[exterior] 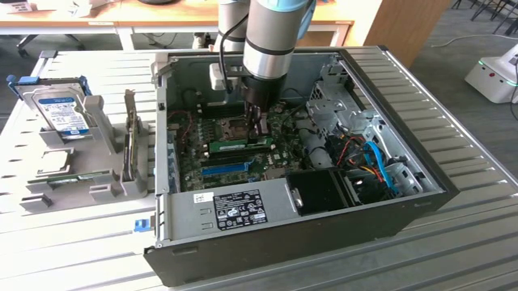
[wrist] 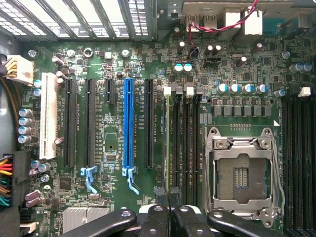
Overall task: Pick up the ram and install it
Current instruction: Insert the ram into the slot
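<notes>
On the exterior view's left, the hard drive point(exterior: 65, 112) sits in its rack, well apart from my work. Moving right into the open case point(exterior: 404, 200) and past the blue slot point(exterior: 225, 168), I have the ram point(exterior: 236, 145) low over the board. My gripper point(exterior: 261, 137) looks clamped on it near its end toward the exterior view's right. In the wrist view the ram runs edge-on along the black memory slots point(wrist: 181, 133); I cannot tell whether it touches one.

To seat it well, I judge the stick should stand upright and parallel to its slot, with both ends level and the notch matched to the key. The white latches point(wrist: 167, 91) should be swung out, and the push should go straight down and evenly, with no rocking.

The ram is a slim green strip, about as long as the slots. Its chips are too small to make out.
</notes>
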You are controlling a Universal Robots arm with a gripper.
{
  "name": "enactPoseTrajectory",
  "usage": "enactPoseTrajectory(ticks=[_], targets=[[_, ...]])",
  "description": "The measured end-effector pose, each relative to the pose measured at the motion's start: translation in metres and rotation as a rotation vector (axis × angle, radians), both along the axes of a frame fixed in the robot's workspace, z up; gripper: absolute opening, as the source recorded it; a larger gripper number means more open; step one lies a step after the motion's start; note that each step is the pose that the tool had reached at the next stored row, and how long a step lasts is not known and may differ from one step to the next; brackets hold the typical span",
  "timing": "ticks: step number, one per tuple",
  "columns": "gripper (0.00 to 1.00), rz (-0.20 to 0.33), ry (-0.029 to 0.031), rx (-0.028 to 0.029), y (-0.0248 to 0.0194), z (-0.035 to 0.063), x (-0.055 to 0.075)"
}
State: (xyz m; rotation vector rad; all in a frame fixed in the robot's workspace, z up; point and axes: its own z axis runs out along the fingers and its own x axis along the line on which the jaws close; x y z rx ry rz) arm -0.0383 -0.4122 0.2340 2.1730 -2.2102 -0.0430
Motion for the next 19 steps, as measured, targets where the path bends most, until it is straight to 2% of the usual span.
enactPoseTrajectory(ticks=[19], targets=[[0.12, 0.0, 0.0, 0.0, 0.0003, -0.0016, -0.0001]])
